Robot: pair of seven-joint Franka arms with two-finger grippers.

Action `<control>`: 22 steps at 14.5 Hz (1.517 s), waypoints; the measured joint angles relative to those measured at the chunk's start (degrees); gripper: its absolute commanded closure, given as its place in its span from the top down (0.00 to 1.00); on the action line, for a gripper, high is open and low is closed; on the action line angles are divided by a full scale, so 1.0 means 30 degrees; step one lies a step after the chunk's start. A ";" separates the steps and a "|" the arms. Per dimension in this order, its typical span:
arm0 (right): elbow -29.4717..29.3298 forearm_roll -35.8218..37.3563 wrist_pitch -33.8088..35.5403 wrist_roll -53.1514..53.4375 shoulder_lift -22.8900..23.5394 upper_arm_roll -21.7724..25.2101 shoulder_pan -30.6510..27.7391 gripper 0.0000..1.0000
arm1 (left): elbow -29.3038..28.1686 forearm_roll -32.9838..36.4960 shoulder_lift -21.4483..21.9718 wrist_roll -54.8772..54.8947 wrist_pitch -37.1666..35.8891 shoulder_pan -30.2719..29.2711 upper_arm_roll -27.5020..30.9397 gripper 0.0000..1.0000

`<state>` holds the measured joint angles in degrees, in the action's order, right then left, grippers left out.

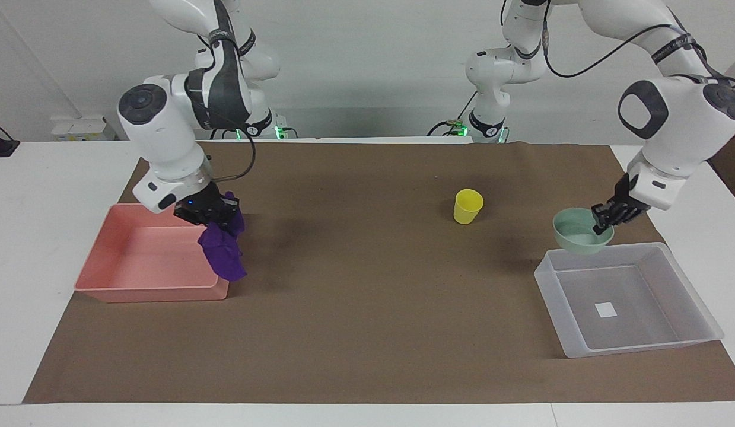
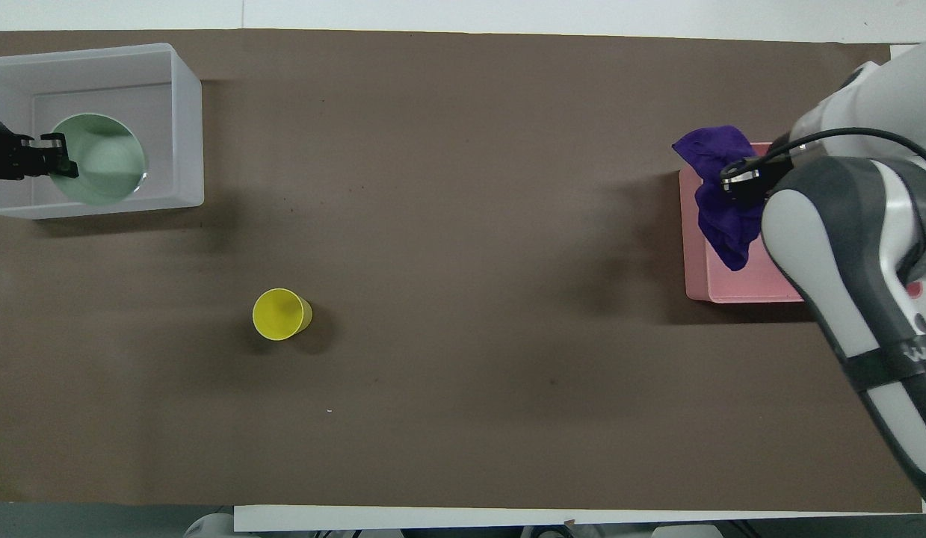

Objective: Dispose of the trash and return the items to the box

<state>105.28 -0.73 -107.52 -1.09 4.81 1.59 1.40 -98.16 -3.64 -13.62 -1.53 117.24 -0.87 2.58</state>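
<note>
Rag [image 1: 223,252] hangs limp, pinched in the right hand [image 1: 210,212] over the pink tray's [image 1: 115,228] rim, set to drop as trash. Left hand [image 1: 607,217] clamps the bowl's [image 1: 581,230] rim, raised over the clear box's [image 1: 687,284] edge for lowering. Yellow cup [image 1: 467,206] waits upright on the table [image 1: 367,332].

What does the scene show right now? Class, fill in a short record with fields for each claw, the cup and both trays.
left claw: shut on the green bowl, held over the clear tray's edge nearest the robots
right claw: shut on the purple rag, hanging over the pink tray's end wall
yellow cup: upright on the brown mat, untouched
clear tray: nothing in it
pink tray: nothing in it
</note>
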 measured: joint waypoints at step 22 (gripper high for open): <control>0.4627 0.0001 -0.4189 -0.2699 -0.0137 -0.0282 -0.2584 1.00 | -0.0049 0.1143 0.1762 -0.2093 -0.4099 0.2928 0.0101 1.00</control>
<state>119.16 -0.73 -120.09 -9.18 4.39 0.74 -6.36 -98.31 -0.21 -8.33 -7.81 104.94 7.92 2.88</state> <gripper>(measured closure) 0.000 0.000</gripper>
